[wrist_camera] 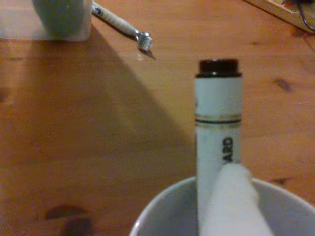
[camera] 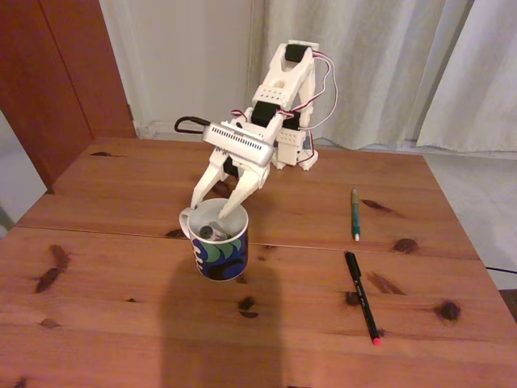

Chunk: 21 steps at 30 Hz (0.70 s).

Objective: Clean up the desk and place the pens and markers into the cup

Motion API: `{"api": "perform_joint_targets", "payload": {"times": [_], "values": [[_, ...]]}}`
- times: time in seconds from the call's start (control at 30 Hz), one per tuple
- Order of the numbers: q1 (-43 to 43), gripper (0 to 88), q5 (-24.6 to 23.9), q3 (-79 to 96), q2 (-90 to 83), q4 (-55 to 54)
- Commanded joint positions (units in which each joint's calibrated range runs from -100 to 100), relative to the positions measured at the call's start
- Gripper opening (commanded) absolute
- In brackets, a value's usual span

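The cup [camera: 220,255], white with a blue-and-green wave pattern, stands on the desk [camera: 113,307] left of centre. My gripper [camera: 210,210] hangs just above its rim, open, fingertips spread over the mouth. The white-barrelled marker [wrist_camera: 218,128] stands inside the cup [wrist_camera: 162,211] with its black end up, and one white finger [wrist_camera: 231,201] lies in front of it; its dark end [camera: 208,232] peeks over the rim. A teal-green pen [camera: 354,212] lies to the right. Nearer the front right lies a black pen [camera: 362,297] with a pink-red tip.
The arm's white base [camera: 291,149] sits at the desk's far edge, with curtains behind it. In the wrist view a slim pen [wrist_camera: 120,24] lies on the wood beside a blurred greenish object [wrist_camera: 64,19] at the top left.
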Motion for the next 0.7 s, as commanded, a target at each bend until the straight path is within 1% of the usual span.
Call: {"api": "perform_joint_targets", "payload": {"times": [0.0,0.33,0.57,0.67], "values": [[-0.53,18.4,0.16,-0.32,-5.24,3.15],[-5.44,18.3,0.26,-1.05,-14.26,26.72],[-7.61,9.4,-0.63,-5.91,-14.26,38.24],[-7.61,8.7,-2.36,-6.37,-14.18,38.5]]}}
